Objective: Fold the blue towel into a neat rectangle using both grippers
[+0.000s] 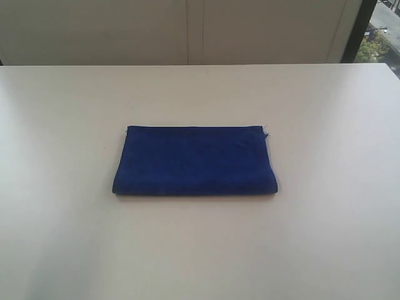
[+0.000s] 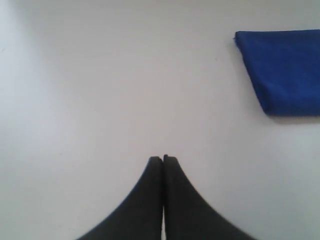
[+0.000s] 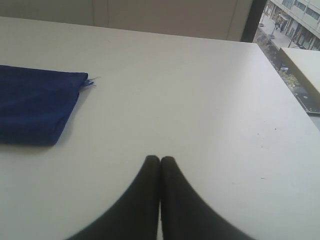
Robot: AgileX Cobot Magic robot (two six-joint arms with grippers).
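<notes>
The blue towel lies folded into a flat rectangle in the middle of the white table, with frayed threads at its far right corner. Neither arm shows in the exterior view. In the left wrist view my left gripper is shut with nothing between its dark fingers, hovering over bare table, and the towel lies well off to one side. My right gripper is likewise shut and empty over bare table, apart from the towel, whose frayed corner points toward it.
The table's far edge meets a pale wall. A window with a street outside lies beyond the table's right corner, where a light ledge stands past the edge.
</notes>
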